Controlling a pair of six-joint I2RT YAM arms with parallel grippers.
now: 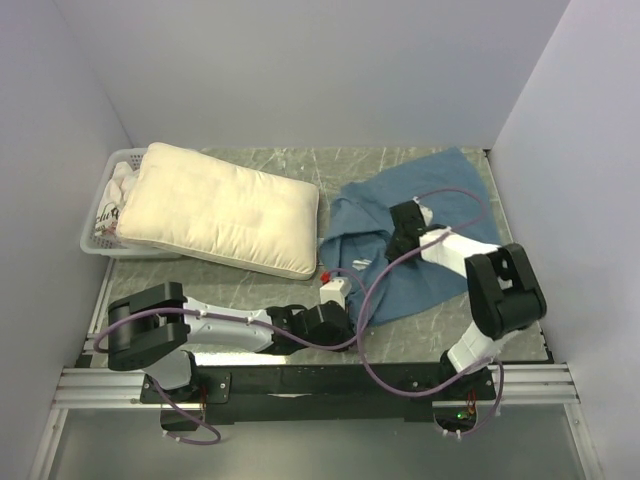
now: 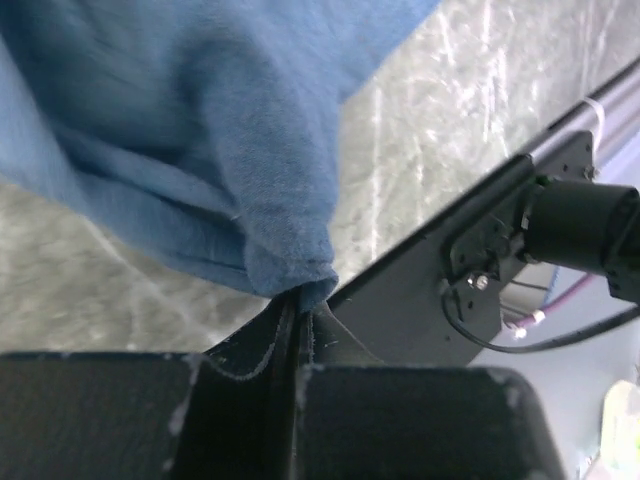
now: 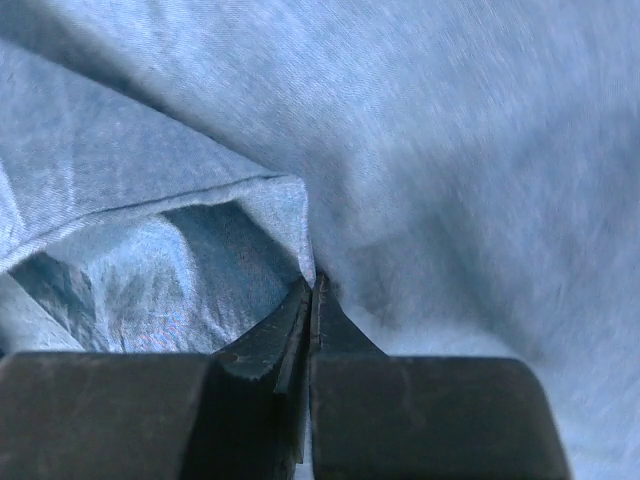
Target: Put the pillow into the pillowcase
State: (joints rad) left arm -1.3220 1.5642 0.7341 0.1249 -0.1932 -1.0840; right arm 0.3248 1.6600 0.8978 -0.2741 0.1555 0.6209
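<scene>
Left gripper (image 2: 298, 300), its arm stretched low rightward, clamped a pillowcase (image 1: 440, 180) corner; right gripper (image 3: 312, 288), elbow raised, pinched what seemed its hem. Pillow (image 1: 220, 210) lay just left of it, against a basket (image 1: 92, 245).

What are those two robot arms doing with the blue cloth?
They are both pinching the blue pillowcase. The left gripper is shut on a bunched bit of its edge, and the right gripper is shut on a fold of it. The pillow lies to the left, partly resting on a white basket. It is not in the pillowcase yet.
</scene>
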